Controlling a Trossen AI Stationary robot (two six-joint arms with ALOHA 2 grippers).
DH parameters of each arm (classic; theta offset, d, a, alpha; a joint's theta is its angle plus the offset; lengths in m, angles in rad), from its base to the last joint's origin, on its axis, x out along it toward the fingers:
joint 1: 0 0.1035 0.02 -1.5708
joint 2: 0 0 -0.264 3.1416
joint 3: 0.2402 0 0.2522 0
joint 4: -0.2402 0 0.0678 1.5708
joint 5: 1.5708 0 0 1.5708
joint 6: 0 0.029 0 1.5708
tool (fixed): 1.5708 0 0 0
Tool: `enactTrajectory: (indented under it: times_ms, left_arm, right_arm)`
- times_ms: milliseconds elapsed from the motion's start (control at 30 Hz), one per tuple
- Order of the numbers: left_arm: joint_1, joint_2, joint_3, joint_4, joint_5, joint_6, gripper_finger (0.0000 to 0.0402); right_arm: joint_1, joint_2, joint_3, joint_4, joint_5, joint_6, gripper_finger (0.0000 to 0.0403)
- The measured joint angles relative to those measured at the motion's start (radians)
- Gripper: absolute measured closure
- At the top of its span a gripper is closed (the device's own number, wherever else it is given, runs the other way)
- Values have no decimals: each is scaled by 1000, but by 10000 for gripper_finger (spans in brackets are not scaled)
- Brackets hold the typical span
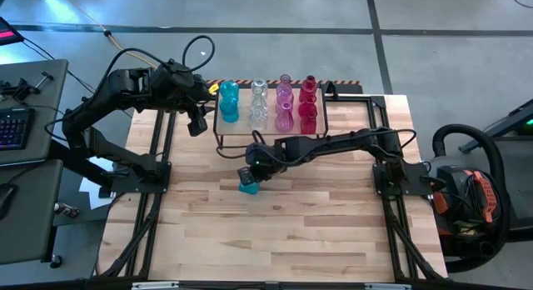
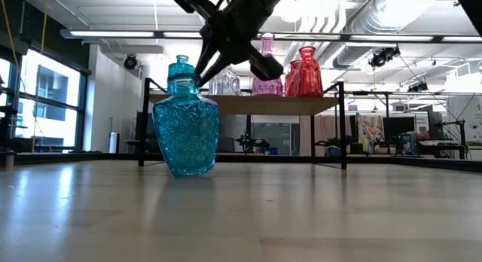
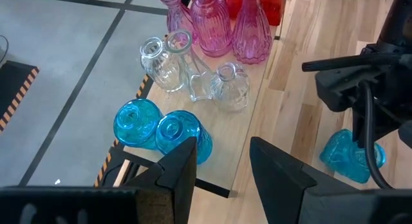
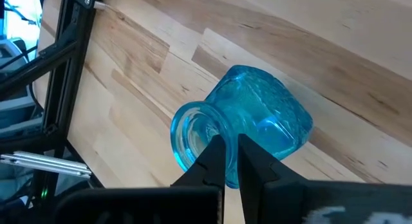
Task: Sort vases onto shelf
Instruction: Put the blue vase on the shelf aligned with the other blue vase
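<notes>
A teal faceted vase [image 2: 186, 134] stands on its base on the table, in front of the shelf; it shows from above in the high view [image 1: 248, 187]. My right gripper [image 4: 232, 163] is right above it, shut on its mouth. The shelf [image 1: 268, 133] carries two teal vases [image 3: 158, 127], clear vases [image 3: 193, 73], pink vases [image 3: 225, 24] and red vases [image 1: 308, 107], all standing upright. My left gripper [image 3: 222, 167] is open and hovers by the shelf's left end [image 1: 198, 126], touching nothing. My right gripper pinches the rim of the teal vase's mouth [image 4: 205, 150] from above, pointing down. One finger lies over the opening and the other outside the neck [image 4: 257, 143]. The vase's base [image 2: 186, 170] is on the table and the vase leans slightly.
The black frame rails [image 1: 158, 157] of both arm mounts run along the table's left and right sides. The wooden table [image 1: 275, 240] lies bare on the near side of the vase. A desk with a keyboard [image 1: 12, 127] stands beyond the table's left edge.
</notes>
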Motion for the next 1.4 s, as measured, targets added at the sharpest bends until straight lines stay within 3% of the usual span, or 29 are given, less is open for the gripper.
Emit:
enactTrajectory:
  times_ms: [300,600,833,1100,1233,1400]
  left_arm:
    - [0,0,0,0,0,0,266]
    - [0,0,0,0,0,0,266]
    - [0,0,0,0,0,0,266]
    - [0,0,0,0,0,0,266]
    - [0,0,0,0,0,0,266]
    - [0,0,0,0,0,0,266]
  right_arm:
    - [-9,1,0,-13,-8,0,399]
    - [-13,4,0,-37,-10,-8,339]
    - [-13,-9,-1,-50,-10,-46,329]
    - [-27,-137,-1,-176,67,-184,329]
    - [-57,-227,-3,-230,157,-316,329]
    - [-106,-401,-141,-88,237,-511,339]
